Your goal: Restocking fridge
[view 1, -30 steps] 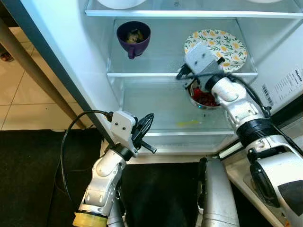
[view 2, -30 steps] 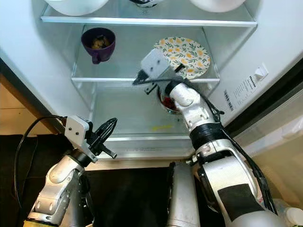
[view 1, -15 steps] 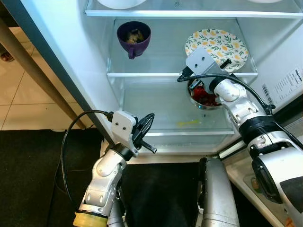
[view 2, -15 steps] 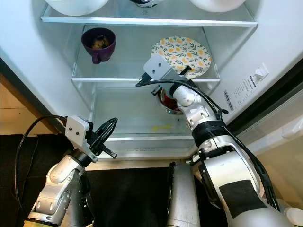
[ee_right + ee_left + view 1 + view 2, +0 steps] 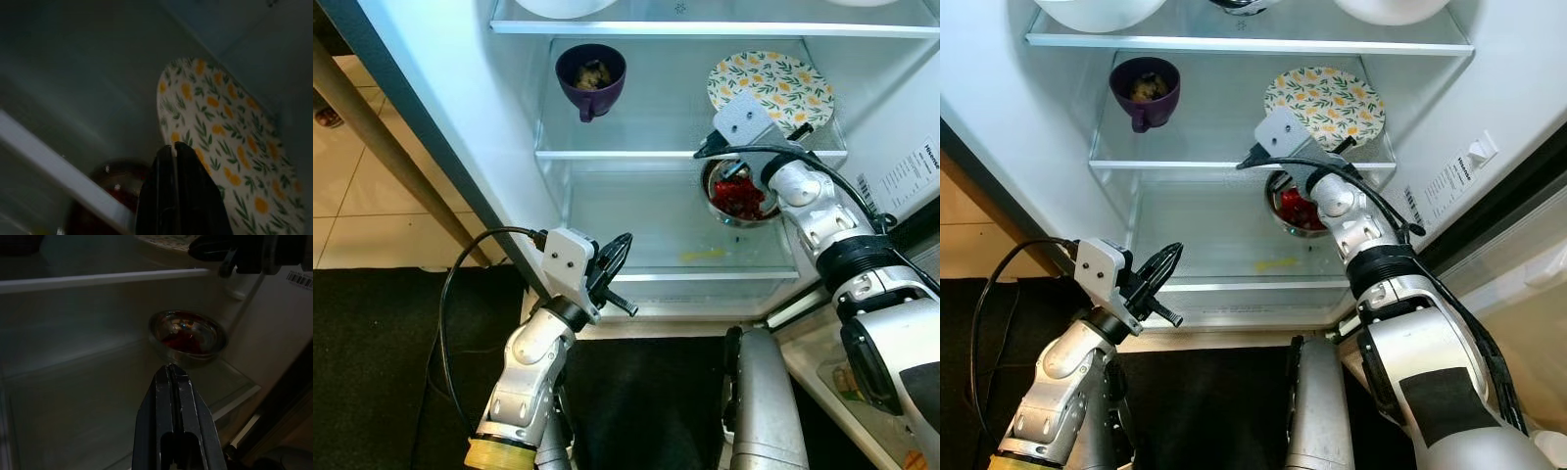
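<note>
The right gripper [image 5: 182, 161] has its 2 black fingers pressed together with nothing between them, its tip at the front edge of the middle glass shelf [image 5: 636, 154], just over the near rim of the flowered plate [image 5: 771, 86]. Below that shelf sits the metal bowl [image 5: 736, 199] of red food, on the lower glass shelf [image 5: 646, 235] toward the right wall, apart from the gripper. The bowl looks not yet grasped, so the step in hand is probably bringing the right gripper to it. The next move calls for lowering the wrist toward the bowl without catching the shelf edge or nudging the plate, both very close to the fingers.

The left gripper [image 5: 172, 382] is closed and empty too, held low outside the fridge, in front of the lower shelf and pointing toward the bowl.

A purple cup [image 5: 590, 75] with something in it stands at the left of the middle shelf, well apart from the plate. A yellowish smear [image 5: 703, 256] lies near the front of the lower shelf
</note>
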`<state>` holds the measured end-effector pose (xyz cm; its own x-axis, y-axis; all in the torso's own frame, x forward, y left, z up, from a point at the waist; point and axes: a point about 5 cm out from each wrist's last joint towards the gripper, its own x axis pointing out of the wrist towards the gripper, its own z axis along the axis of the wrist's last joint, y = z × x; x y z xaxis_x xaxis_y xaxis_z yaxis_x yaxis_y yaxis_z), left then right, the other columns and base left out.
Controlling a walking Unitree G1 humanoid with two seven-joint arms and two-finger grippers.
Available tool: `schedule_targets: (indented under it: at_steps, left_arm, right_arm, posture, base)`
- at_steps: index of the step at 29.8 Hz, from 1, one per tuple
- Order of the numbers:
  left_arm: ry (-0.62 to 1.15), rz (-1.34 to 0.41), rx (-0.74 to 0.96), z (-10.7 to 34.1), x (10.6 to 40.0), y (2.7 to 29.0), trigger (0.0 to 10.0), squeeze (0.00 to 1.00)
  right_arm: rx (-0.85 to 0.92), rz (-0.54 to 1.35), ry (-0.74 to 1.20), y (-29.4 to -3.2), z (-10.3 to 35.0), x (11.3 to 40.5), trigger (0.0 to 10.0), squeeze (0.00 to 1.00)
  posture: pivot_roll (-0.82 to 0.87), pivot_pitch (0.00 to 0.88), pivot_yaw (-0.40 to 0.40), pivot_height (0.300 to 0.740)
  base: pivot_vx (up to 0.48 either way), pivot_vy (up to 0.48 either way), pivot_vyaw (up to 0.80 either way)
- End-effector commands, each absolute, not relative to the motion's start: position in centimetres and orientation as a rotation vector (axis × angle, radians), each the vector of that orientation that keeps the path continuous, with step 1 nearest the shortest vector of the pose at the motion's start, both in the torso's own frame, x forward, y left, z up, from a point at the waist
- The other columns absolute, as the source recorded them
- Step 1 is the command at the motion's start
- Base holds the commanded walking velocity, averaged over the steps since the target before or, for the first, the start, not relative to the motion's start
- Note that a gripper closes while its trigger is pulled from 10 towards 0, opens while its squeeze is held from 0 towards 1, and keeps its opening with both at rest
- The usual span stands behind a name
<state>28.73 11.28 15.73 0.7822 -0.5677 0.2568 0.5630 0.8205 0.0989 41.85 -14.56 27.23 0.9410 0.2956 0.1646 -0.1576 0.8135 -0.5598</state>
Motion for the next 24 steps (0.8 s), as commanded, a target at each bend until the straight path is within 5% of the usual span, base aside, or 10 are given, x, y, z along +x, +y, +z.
schedule_targets:
  at_steps: [1, 24]
  left_arm:
    - [-0.265, -0.617, -0.009, 15.0, 28.6, 11.0, 10.0, 0.0]
    - [-0.291, -0.607, -0.006, 15.2, 29.2, 11.7, 10.0, 0.0]
  right_arm:
    - [-0.407, 0.381, -0.312, -13.7, 27.6, 41.3, 10.0, 0.0]
    - [-0.164, 0.821, -0.275, -15.7, 22.5, 35.6, 10.0, 0.0]
  posture:
    - [0.0, 0.333, -0.034, 0.418]
    - [-0.01, 0.256, -0.033, 0.418]
  base:
    - [0.0, 0.0, 0.0]
    - [0.0, 0.0, 0.0]
